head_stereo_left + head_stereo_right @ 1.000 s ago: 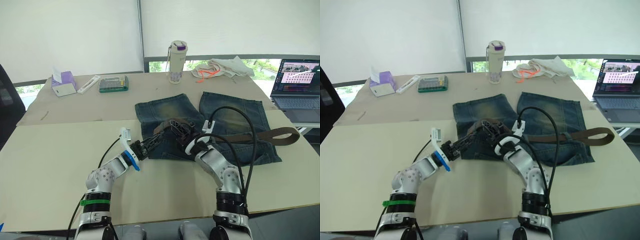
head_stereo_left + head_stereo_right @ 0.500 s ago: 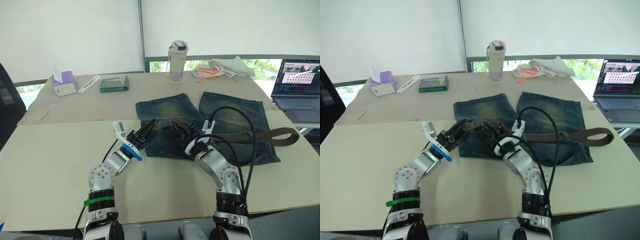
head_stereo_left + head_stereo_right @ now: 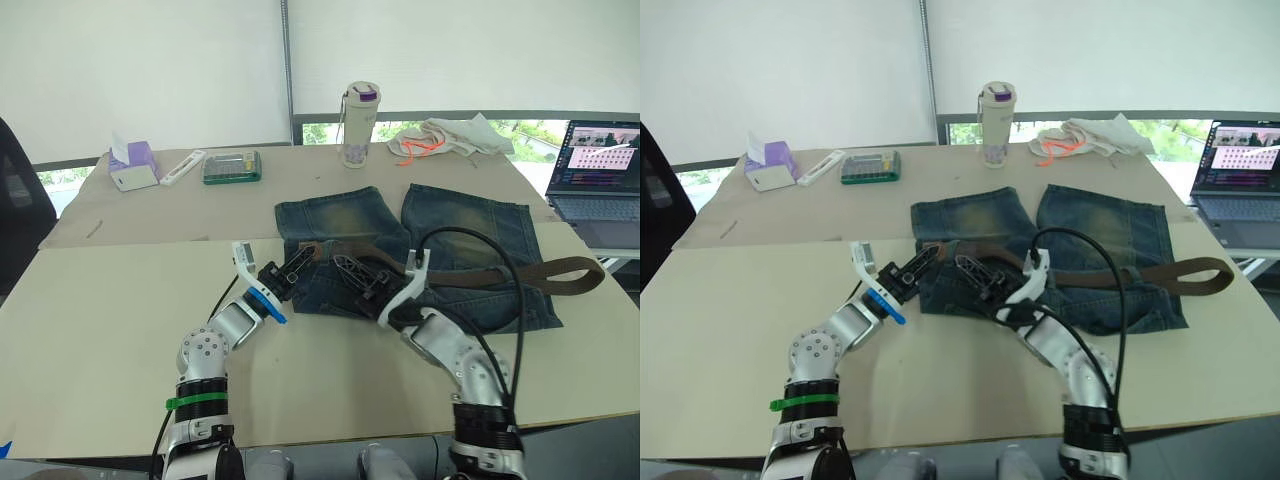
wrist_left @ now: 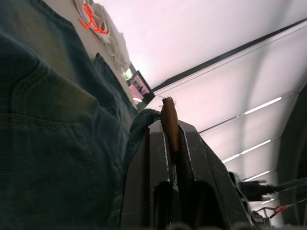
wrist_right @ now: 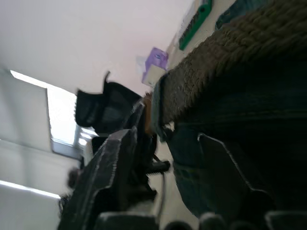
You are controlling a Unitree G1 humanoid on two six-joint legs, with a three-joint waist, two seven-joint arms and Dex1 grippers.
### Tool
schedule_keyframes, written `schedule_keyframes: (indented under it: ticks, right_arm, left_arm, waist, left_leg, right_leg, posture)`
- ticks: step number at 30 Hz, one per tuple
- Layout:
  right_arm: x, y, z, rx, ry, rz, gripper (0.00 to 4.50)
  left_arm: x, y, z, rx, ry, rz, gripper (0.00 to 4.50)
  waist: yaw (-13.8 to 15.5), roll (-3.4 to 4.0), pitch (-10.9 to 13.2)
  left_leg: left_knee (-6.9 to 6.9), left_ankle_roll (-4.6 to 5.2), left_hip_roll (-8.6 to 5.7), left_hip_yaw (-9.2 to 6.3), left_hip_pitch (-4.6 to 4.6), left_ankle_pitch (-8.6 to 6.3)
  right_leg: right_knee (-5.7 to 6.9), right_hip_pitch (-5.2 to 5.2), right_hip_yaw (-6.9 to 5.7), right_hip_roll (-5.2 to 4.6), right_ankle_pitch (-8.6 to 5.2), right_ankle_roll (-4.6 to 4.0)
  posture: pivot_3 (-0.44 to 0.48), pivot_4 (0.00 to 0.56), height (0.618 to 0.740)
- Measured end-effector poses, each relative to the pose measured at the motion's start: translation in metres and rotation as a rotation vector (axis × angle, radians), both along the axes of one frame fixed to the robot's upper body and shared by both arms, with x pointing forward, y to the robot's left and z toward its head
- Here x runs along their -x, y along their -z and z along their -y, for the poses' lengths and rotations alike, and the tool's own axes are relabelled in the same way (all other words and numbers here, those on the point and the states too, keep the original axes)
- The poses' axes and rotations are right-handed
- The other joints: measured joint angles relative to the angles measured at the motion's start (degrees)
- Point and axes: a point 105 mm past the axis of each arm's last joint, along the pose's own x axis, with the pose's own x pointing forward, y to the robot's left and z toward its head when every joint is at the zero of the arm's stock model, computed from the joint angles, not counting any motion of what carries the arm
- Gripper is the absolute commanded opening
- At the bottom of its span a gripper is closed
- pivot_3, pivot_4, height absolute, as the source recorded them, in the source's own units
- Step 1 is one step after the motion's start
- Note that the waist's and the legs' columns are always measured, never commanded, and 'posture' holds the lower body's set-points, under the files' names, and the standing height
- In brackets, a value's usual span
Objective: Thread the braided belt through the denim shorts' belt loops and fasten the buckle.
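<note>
R gripper (image 3: pixel 350 268) still at shorts, jaws apart, empty; L gripper (image 4: pixel 169 125) pinches brown braided belt (image 3: pixel 500 272) end.

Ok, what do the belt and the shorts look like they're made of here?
The braided belt looks like woven cord or leather in matte dark brown; the right wrist view shows a coarse plaited texture, though which fibre is unclear. The denim shorts look like heavy cotton denim, dark blue with faded yellowish patches and visible seam stitching.
</note>
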Motion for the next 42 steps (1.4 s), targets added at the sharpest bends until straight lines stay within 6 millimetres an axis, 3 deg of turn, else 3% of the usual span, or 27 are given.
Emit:
schedule_keyframes:
  ticks: [3,6,9,11,15,17,24,25,30,32,33,38,42]
  right_arm:
    - [0.014,0.005,0.036,0.163,-0.017,0.055,3.08]
    - [0.019,-0.005,0.084,0.305,0.042,0.137,3.08]
    - [0.015,-0.018,0.156,0.498,0.237,0.203,3.08]
    - [0.015,-0.02,0.193,0.605,0.341,0.211,3.08]
    - [0.012,-0.008,0.242,0.825,0.439,0.175,3.08]
    - [0.011,-0.001,0.255,0.923,0.436,0.146,3.08]
    - [0.002,0.014,0.265,1.086,0.39,0.122,3.08]
    - [0.002,0.017,0.262,1.09,0.369,0.121,2.56]
    - [0.003,0.025,0.254,1.049,0.322,0.103,0.85]
    - [0.004,0.029,0.254,1.04,0.322,0.087,0.15]
    - [0.005,0.031,0.254,1.038,0.322,0.077,0.03]
    - [0.01,0.033,0.259,1.028,0.354,0.041,0.03]
    - [0.016,0.037,0.256,1.011,0.358,0.024,0.03]
  left_arm:
    - [-0.002,0.001,-0.014,-0.056,-0.022,0.015,0.0]
    - [-0.003,-0.001,-0.024,-0.09,-0.023,0.04,0.0]
    - [-0.003,0.001,-0.036,-0.171,-0.029,0.056,0.0]
    - [-0.003,0.003,-0.041,-0.212,-0.03,0.061,0.0]
    - [-0.003,0.008,-0.042,-0.272,-0.012,0.078,0.0]
    - [-0.003,0.01,-0.043,-0.294,-0.01,0.083,0.0]
    - [-0.003,0.015,-0.045,-0.315,-0.002,0.08,0.0]
    - [-0.003,0.015,-0.046,-0.322,-0.003,0.081,0.0]
    - [-0.007,0.02,-0.061,-0.392,-0.045,0.076,0.0]
    - [-0.01,0.028,-0.08,-0.465,-0.098,0.051,0.0]
    - [-0.012,0.032,-0.09,-0.501,-0.129,0.035,0.0]
    - [-0.027,0.047,-0.16,-0.753,-0.39,-0.04,0.0]
    - [-0.034,0.032,-0.248,-0.983,-0.794,-0.108,0.0]
  waist:
    - [-0.03,-0.02,0.02]
    - [-0.04,-0.09,0.05]
    - [-0.03,-0.14,0.08]
    - [-0.08,-0.15,0.08]
    - [0.0,-0.16,0.08]
    - [-0.01,-0.15,0.08]
    - [0.1,-0.15,0.08]
    - [0.15,-0.16,0.09]
    - [0.3,-0.16,0.09]
    - [0.3,-0.14,0.08]
    - [0.29,-0.14,0.08]
    - [0.89,-0.19,0.09]
    - [1.15,-0.33,0.1]
  left_leg:
    - [0.0,0.0,-0.02,0.14,-0.01,0.0]
    - [0.0,0.0,0.01,0.2,0.0,0.0]
    - [-0.01,0.0,0.03,0.28,0.01,0.0]
    - [-0.03,0.0,0.07,0.31,0.02,0.0]
    - [-0.02,0.0,0.07,0.36,0.02,0.0]
    - [-0.02,0.0,0.06,0.38,0.03,0.0]
    - [-0.02,-0.01,0.05,0.36,0.02,0.0]
    - [-0.02,-0.01,0.06,0.36,0.02,0.0]
    - [-0.02,-0.02,0.08,0.32,0.04,0.01]
    - [-0.02,-0.02,0.08,0.32,0.07,0.01]
    - [-0.02,-0.02,0.09,0.31,0.07,0.01]
    - [-0.01,-0.02,0.06,0.25,0.07,0.01]
    - [-0.05,-0.04,0.13,0.08,0.11,0.0]
  right_leg:
    - [-0.03,0.01,0.0,0.0,-0.01,0.02]
    - [-0.03,0.04,-0.01,0.03,-0.17,0.29]
    - [-0.04,0.05,0.01,0.05,-0.23,0.39]
    - [-0.03,0.05,0.03,0.07,-0.22,0.36]
    - [-0.02,0.05,0.07,0.06,-0.14,0.23]
    - [-0.02,0.05,0.1,0.05,-0.07,0.12]
    - [-0.01,0.05,0.09,0.03,-0.02,0.03]
    - [-0.02,0.05,0.09,0.03,-0.01,0.03]
    - [0.01,0.06,0.09,0.04,0.01,0.0]
    - [0.02,0.06,0.09,0.04,0.0,0.0]
    - [0.02,0.06,0.08,0.04,0.0,0.0]
    - [0.01,0.06,0.07,0.0,0.01,-0.01]
    - [0.0,0.02,0.06,-0.01,0.03,-0.05]
  posture:
    - [0.0,0.15,0.74]
    - [0.0,0.15,0.74]
    - [0.0,0.15,0.74]
    - [0.0,0.15,0.74]
    - [0.0,0.15,0.74]
    - [0.0,0.15,0.74]
    - [0.0,0.15,0.74]
    - [0.0,0.15,0.74]
    - [0.0,0.15,0.74]
    - [0.0,0.15,0.74]
    - [0.0,0.15,0.74]
    - [0.0,0.15,0.74]
    - [0.0,0.15,0.74]
